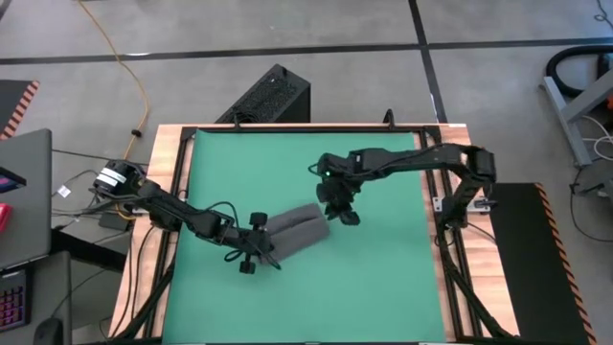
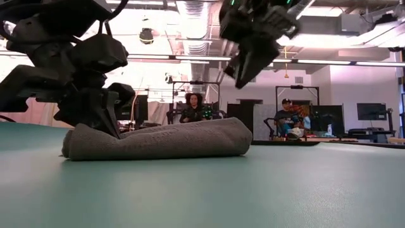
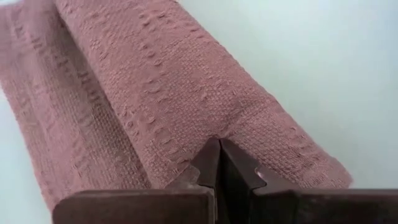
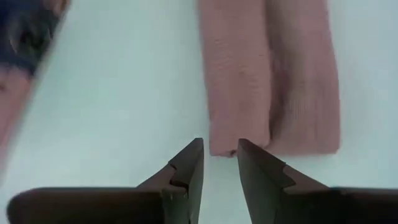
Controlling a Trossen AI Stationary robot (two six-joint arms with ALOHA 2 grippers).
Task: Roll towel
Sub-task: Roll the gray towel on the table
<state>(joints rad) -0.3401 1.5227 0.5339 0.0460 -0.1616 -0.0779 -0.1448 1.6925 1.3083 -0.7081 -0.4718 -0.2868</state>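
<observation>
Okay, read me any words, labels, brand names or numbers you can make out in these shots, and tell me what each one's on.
No readable text in any view.
The towel shows plain cloth, no readable tag.
The left gripper and right gripper carry no visible markings.
The green mat is unmarked.
Screens in the room behind the table in the low view are too small and blurred to read.

The left hand [image 2: 104, 123] hides the towel's [image 2: 158, 140] near end in the low view.
</observation>
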